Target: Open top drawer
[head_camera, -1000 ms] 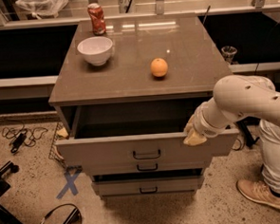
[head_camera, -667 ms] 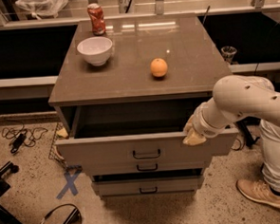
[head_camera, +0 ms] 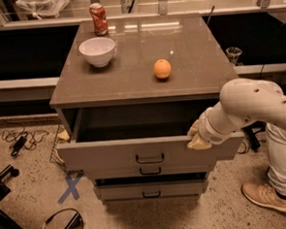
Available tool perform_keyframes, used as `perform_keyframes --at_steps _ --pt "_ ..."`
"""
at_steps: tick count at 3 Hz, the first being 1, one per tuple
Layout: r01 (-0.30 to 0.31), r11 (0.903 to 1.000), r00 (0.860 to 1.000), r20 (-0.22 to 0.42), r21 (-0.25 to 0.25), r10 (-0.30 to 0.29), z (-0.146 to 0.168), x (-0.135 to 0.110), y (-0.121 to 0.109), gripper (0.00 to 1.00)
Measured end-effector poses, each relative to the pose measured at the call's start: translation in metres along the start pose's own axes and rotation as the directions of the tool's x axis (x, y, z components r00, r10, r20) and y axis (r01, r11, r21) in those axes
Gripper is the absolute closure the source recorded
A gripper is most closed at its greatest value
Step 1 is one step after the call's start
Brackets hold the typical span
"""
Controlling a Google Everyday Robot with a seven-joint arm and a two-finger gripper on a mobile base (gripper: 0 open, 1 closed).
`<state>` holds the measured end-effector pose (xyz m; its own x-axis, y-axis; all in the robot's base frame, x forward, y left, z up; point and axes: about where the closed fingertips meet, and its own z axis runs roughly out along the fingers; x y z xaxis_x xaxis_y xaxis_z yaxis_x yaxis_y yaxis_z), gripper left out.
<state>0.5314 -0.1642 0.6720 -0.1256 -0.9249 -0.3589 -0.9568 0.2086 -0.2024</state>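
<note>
The top drawer of the grey-brown cabinet stands pulled out, its deep dark box showing behind a tall front with a small black bar handle at centre. Two shallower drawers sit below it, the middle one shut and the bottom one slightly open. My gripper is at the right end of the top drawer's front, at its upper edge, on the white arm that comes in from the right.
On the cabinet top are a white bowl, a red can and an orange. A person's leg and tan shoe stand right of the cabinet. Cables and a blue X mark lie on the floor at left.
</note>
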Motion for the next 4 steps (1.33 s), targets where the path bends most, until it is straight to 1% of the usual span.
perform_keyframes --at_steps 1,2,4 --pt "0.000 1.0000 1.000 0.000 -0.001 0.000 0.000 0.000 0.000 1.00" --pt "0.025 0.9974 1.000 0.017 -0.067 -0.024 -0.009 0.005 0.027 1.00" --pt "0.025 0.9974 1.000 0.017 -0.067 -0.024 -0.010 0.004 0.026 1.00"
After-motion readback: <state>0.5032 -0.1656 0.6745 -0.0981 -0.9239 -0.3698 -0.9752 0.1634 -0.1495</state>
